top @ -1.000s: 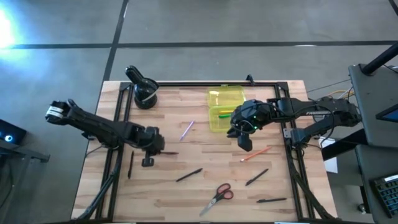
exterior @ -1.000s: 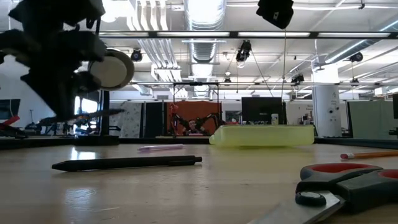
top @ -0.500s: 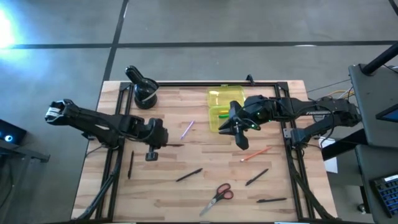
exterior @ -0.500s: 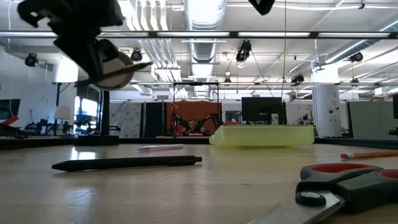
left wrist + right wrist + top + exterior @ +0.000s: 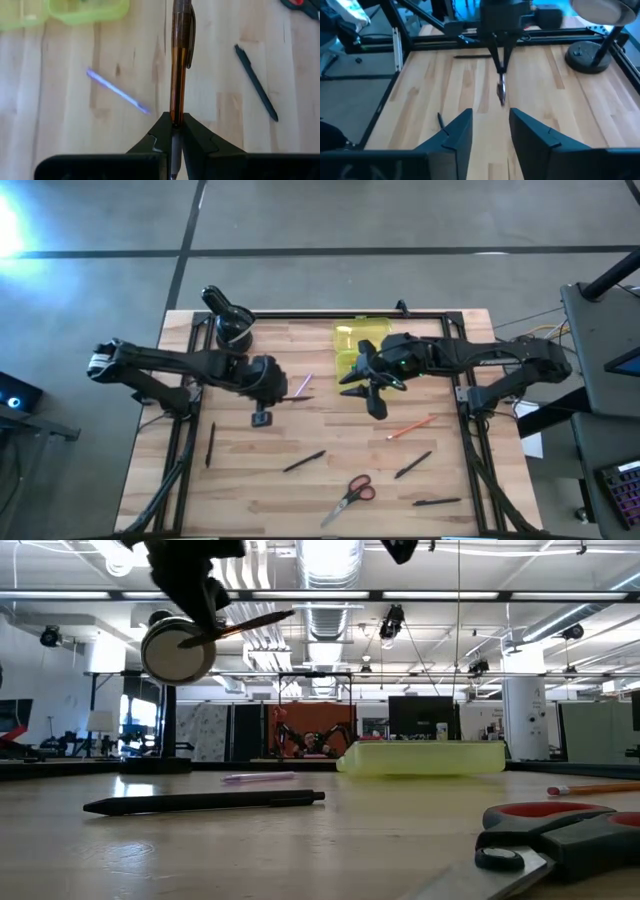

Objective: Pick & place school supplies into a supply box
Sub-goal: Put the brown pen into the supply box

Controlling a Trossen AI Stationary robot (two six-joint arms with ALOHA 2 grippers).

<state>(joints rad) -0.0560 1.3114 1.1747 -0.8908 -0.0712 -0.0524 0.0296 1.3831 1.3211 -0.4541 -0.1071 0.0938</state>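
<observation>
My left gripper [image 5: 272, 390] [image 5: 175, 122] is shut on a brown-orange pen [image 5: 178, 55] [image 5: 240, 625], high above the table's middle left. My right gripper [image 5: 358, 388] [image 5: 491, 120] is open beside the near left corner of the yellow-green supply box [image 5: 352, 365] [image 5: 420, 757], facing the left arm. The box lies open with a green pen [image 5: 358, 365] inside. A pink-purple pen [image 5: 301, 388] [image 5: 117, 91] lies flat under the held pen. Black pens [image 5: 303, 461] [image 5: 412, 465], an orange pencil [image 5: 412, 426] and red-handled scissors [image 5: 350, 497] lie flat nearer. My left gripper pinches the pen partway along between its two fingertips. The pen runs straight on from the fingers toward the table's right. It is lifted clear, nearly level, with the longer end [image 5: 285, 614] slightly higher.
A black round stand [image 5: 232, 330] [image 5: 592, 52] sits at the far left corner. More black pens lie near the left edge [image 5: 210, 445] and the near right corner [image 5: 437, 502]. A black frame rail [image 5: 330, 314] borders the far edge. Bare wood shows between the arms.
My left gripper has risen and moved toward the table's right and far side, toward the box, carrying the pen clear of the table. My right gripper has moved toward the table's left, along the box's near side.
</observation>
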